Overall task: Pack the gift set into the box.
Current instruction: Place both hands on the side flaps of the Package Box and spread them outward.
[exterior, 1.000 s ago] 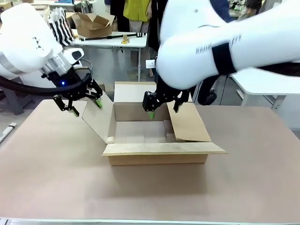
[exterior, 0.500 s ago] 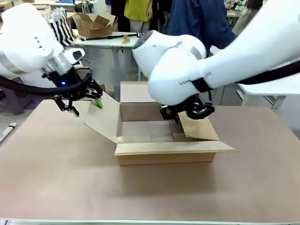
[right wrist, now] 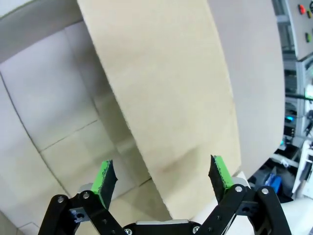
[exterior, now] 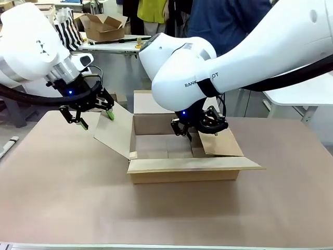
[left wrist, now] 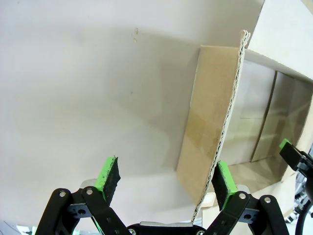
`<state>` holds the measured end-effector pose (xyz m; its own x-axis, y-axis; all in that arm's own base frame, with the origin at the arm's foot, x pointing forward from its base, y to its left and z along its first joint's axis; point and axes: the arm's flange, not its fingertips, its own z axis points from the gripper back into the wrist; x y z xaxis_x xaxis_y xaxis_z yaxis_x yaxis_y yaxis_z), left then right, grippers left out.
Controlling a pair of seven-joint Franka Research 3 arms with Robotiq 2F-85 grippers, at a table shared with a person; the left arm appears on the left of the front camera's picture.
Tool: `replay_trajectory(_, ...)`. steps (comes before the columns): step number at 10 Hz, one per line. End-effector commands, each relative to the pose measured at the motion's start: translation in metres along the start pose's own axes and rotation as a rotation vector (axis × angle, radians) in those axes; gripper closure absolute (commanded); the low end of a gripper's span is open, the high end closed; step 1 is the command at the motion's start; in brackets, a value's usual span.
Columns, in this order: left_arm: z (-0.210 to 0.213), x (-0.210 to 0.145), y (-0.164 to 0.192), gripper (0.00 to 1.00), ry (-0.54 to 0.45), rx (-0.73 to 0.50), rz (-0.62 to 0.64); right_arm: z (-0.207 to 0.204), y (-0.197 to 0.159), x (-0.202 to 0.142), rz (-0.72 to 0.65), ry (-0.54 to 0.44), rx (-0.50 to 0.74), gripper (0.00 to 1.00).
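The box [exterior: 182, 174] is a large brown carton standing open in the middle of the table, all four flaps spread and nothing inside. My left gripper [exterior: 97, 120] is open at its left flap [exterior: 114, 133]. In the left wrist view that flap's corrugated edge [left wrist: 222, 132] runs up between the left gripper's [left wrist: 166, 180] green pads, close to the right pad [left wrist: 224, 182]. My right gripper [exterior: 195, 130] is open low over the right flap [exterior: 221, 143]. In the right wrist view the right gripper [right wrist: 162, 176] has this flap [right wrist: 166, 98] lying between its spread pads. The gift set is out of view.
The brown tabletop [exterior: 62, 198] has free room in front of and beside the box. A person in a dark blue top [exterior: 223, 21] stands behind the box. Farther back a table holds a smaller carton [exterior: 104, 26]. A white table [exterior: 296, 96] stands at the right.
The right arm swung round and its gripper came down from the box's back wall to the right flap. The box slid slightly right. The left gripper held its place.
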<state>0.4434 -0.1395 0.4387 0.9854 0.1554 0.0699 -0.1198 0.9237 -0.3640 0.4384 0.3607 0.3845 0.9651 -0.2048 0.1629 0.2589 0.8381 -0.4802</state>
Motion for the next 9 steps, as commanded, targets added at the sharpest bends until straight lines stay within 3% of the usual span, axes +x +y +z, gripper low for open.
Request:
replay_trajectory(1,0.002,0.000,-0.001,0.00,-0.013,0.017,0.012,0.001,-0.016,-0.001,-0.004,0.000,0.014,0.00)
replay_trajectory(4,0.002,0.000,-0.001,0.00,-0.013,0.017,0.012,0.005,-0.044,0.004,0.050,0.012,-0.002,0.00)
replay_trajectory(7,0.002,0.000,-0.001,0.00,-0.013,0.017,0.012,0.013,-0.073,0.008,0.005,-0.001,-0.045,0.00)
replay_trajectory(9,0.002,0.000,-0.001,0.00,-0.013,0.017,0.012,0.024,-0.088,0.008,0.033,-0.006,0.052,0.00)
